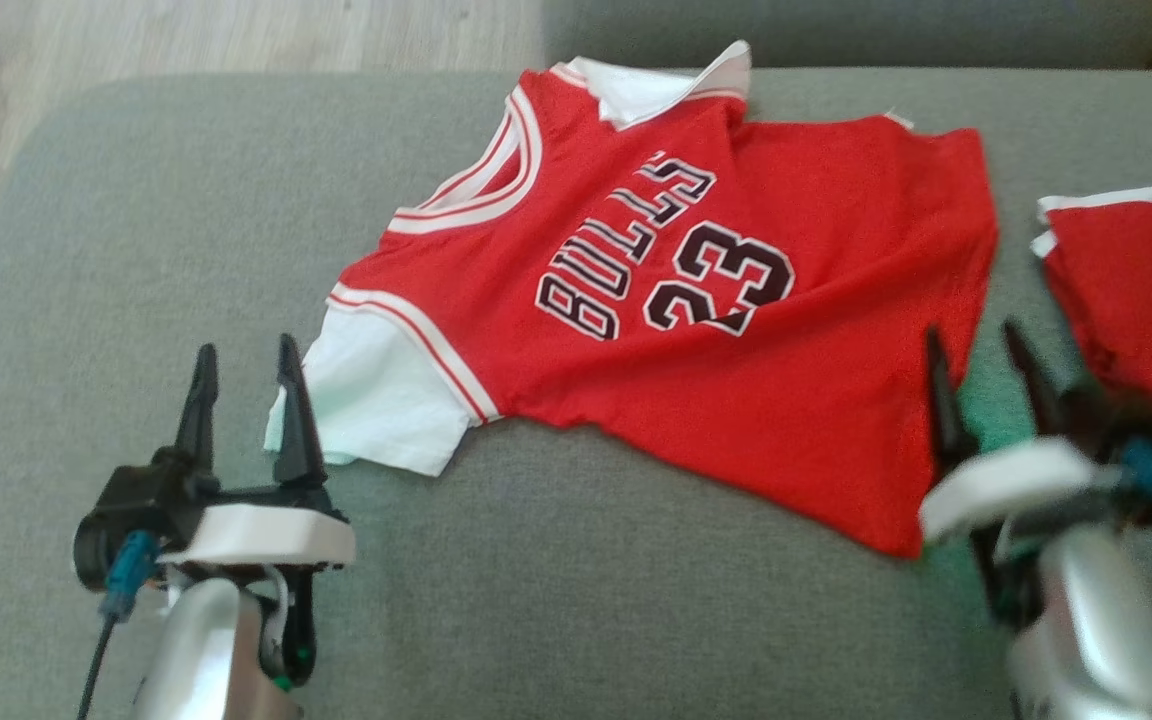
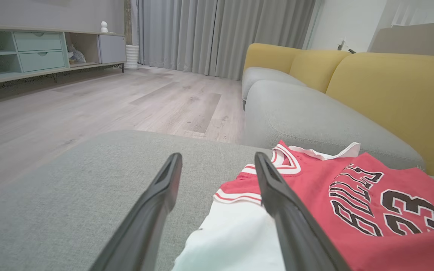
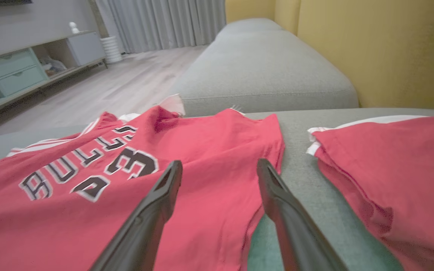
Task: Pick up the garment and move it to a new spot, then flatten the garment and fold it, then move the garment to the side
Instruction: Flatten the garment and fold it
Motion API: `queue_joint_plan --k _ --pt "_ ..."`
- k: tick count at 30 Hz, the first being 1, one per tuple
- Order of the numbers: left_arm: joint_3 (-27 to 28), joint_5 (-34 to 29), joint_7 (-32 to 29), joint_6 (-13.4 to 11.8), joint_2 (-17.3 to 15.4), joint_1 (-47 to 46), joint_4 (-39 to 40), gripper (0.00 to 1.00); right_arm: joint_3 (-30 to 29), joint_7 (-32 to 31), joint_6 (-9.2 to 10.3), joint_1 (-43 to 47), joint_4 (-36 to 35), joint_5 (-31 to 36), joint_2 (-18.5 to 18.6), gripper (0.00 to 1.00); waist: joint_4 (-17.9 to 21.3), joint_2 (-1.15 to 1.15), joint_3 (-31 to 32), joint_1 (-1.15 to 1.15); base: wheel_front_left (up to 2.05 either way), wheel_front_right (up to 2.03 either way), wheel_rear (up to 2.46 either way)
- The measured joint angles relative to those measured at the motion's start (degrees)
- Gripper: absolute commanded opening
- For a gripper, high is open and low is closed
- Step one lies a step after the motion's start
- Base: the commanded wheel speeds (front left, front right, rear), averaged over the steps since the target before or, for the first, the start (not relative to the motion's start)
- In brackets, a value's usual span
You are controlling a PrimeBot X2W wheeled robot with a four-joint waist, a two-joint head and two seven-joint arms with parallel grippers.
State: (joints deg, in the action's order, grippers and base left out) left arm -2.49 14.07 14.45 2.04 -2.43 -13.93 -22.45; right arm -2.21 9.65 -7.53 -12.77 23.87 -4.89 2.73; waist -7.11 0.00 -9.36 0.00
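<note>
**Head view:** red jersey [image 1: 736, 330] lies spread on the grey seat cushion [image 1: 536, 580], print side up ("BULLS 23"). Neck points left, hem points right. Mostly flat with a few wrinkles; the far white sleeve is flipped up at the top edge. Near white sleeve [image 1: 376, 400] sits just beside the left gripper [image 1: 247, 346]. Left fingers are spread with nothing between them, and the inner fingertip is at the sleeve's edge. Right gripper [image 1: 972, 332] is at the hem's near corner and blurred; fingers apart, nothing pinched. Second red garment [image 1: 1131, 290] lies right of the jersey, apart from it, with bare cushion between. Wood floor [image 1: 136, 40] shows top left.

**Left wrist view:** both fingers are wide apart and empty. One is over bare cushion, the other over the white sleeve; can't tell whether it touches the cloth. The jersey body runs off to the right, print readable. Behind it are another grey seat, a yellow backrest [image 2: 390, 98], grey curtains [image 2: 217, 34] and a sideboard [image 2: 47, 49] with pale green drawers.

**Right wrist view:** fingers are open, nothing gripped. One finger is over the jersey's red body, the other at the hem edge where the cushion shows. The second garment is on the right in a compact pile, with white trim along its far edge, not touching the jersey.
</note>
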Motion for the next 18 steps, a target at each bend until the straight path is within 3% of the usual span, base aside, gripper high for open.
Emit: queue_joint_plan --k 8,18 --pt "-5.13 2.55 0.0 -0.19 0.11 -1.65 0.48 1.0 -11.14 -13.19 0.0 -14.97 13.0 0.33 0.07 1.0 -2.3 0.0 -3.4 0.01 0.0 0.0 0.0" --pt "-7.67 3.75 0.0 -1.04 0.15 -2.77 0.53 1.0 -22.42 -15.19 0.0 -23.93 25.18 8.53 0.19 1.0 -4.76 0.0 -6.13 0.01 0.0 0.0 0.0"
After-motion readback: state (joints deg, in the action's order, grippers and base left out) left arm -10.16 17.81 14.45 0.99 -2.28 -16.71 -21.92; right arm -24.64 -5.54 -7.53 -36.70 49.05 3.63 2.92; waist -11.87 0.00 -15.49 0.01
